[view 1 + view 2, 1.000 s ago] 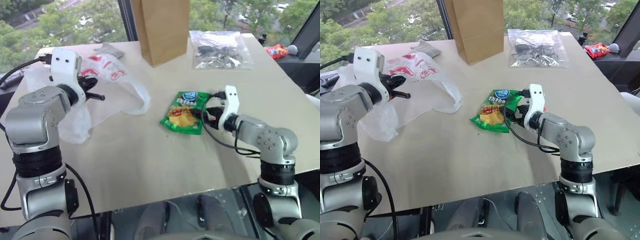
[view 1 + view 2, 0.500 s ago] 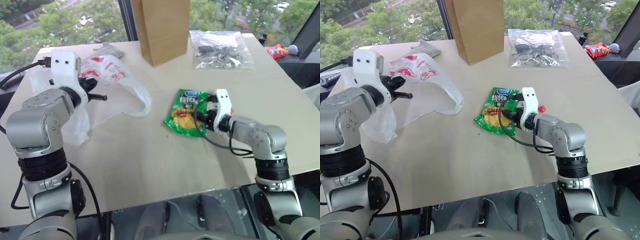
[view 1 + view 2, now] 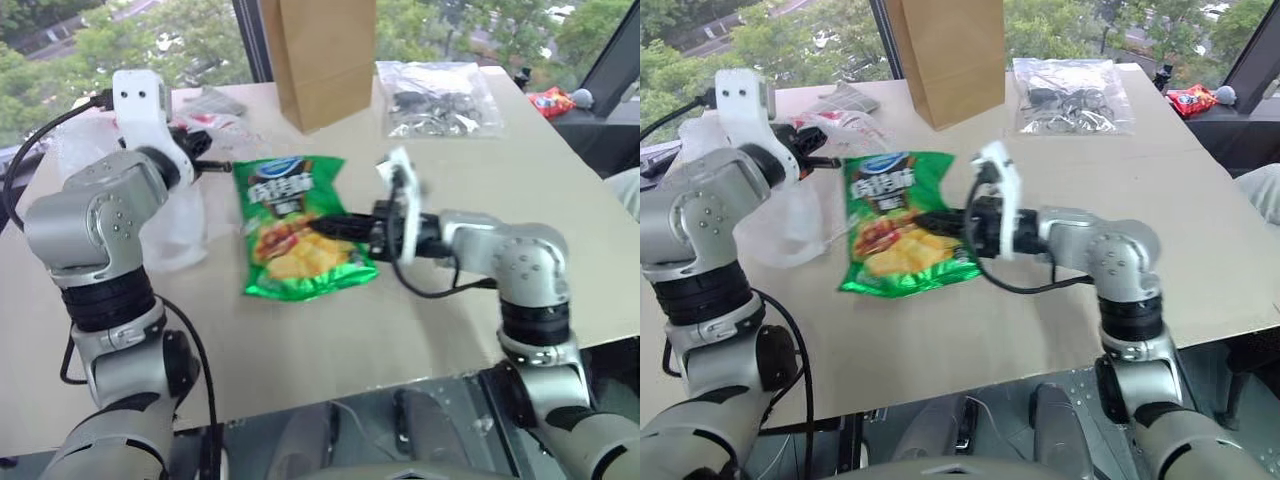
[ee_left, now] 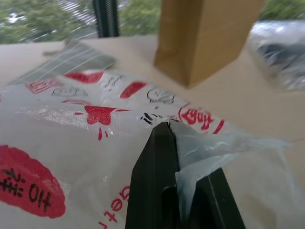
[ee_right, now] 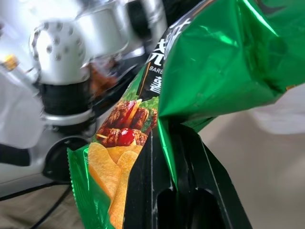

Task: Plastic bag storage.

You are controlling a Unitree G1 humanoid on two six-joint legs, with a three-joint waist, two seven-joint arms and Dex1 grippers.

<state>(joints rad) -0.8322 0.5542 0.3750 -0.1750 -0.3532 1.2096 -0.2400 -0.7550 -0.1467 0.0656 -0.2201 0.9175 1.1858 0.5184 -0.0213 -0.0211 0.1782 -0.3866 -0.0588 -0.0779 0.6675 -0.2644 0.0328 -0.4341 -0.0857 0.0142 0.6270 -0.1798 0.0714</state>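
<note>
The bench [image 3: 560, 200] is a wide beige board in front of a window. At its far edge stands a tall paper bag [image 3: 320, 60], and to the right of it lies a clear flat bag [image 3: 440, 98] with dark items inside. The plastic bag [image 4: 71, 143], thin and white with red print, lies at the far left part of the bench, partly behind the left arm. The left gripper [image 4: 164, 129] has its fingers [image 4: 157, 162] pressed together on a fold of the plastic bag, so the film is caught between them and stretches away from the tips. A green chips packet [image 3: 295, 225] hangs above the middle of the bench, just beside the plastic bag on its right. The right gripper [image 3: 340, 225] points to the left and its fingers [image 5: 162, 191] are closed on the edge of the chips packet, holding it in the air. A small red packet [image 3: 552, 100] lies on a dark surface beyond the far right corner of the bench.
</note>
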